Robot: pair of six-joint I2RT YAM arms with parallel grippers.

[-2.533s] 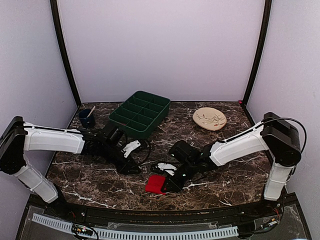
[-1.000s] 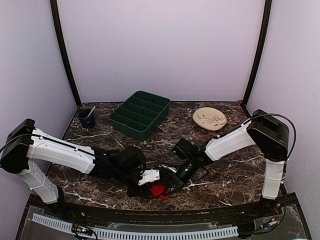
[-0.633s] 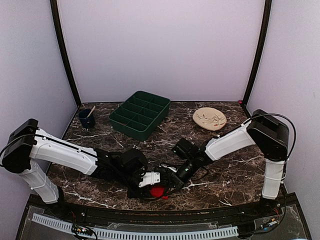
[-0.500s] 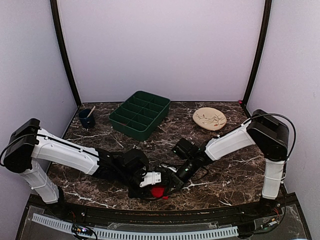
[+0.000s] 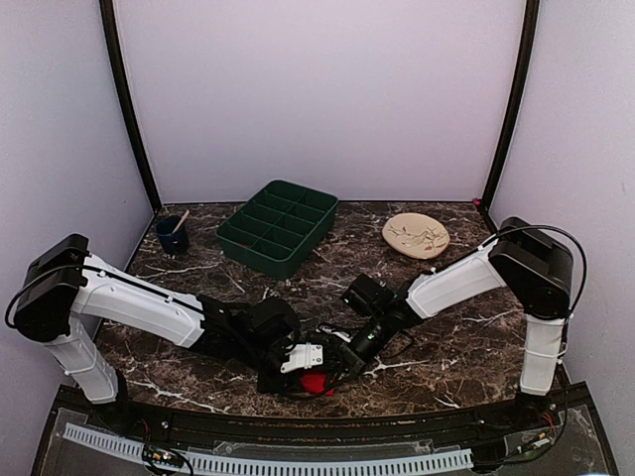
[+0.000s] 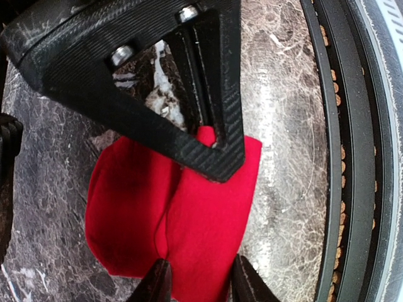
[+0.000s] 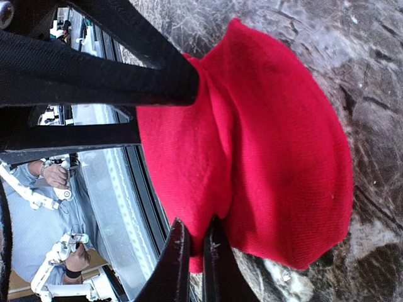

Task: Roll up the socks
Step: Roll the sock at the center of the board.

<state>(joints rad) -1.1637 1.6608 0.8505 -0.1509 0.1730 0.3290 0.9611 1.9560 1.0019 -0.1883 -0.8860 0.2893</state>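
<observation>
The socks (image 5: 316, 382) are a bright red bundle on the marble table by its front edge, mostly hidden in the top view under both grippers. My left gripper (image 5: 304, 365) comes in from the left. In the left wrist view its fingertips (image 6: 158, 282) straddle one lobe of the socks (image 6: 208, 214), with the left gripper (image 6: 200, 280) partly open around that lobe. My right gripper (image 5: 339, 363) meets it from the right. In the right wrist view the right gripper (image 7: 196, 261) is shut, pinching a fold of the socks (image 7: 271, 157).
A green compartment tray (image 5: 241, 238) stands at the back centre-left, a dark blue cup (image 5: 172, 234) with a stick in it at the back left, and a beige plate (image 5: 416, 235) at the back right. The black front rail (image 6: 352, 151) runs right beside the socks.
My left arm has slid a little to the right, closer over the socks, so less red shows from above. The right arm has held still, and neither gripper's jaws have visibly moved.
</observation>
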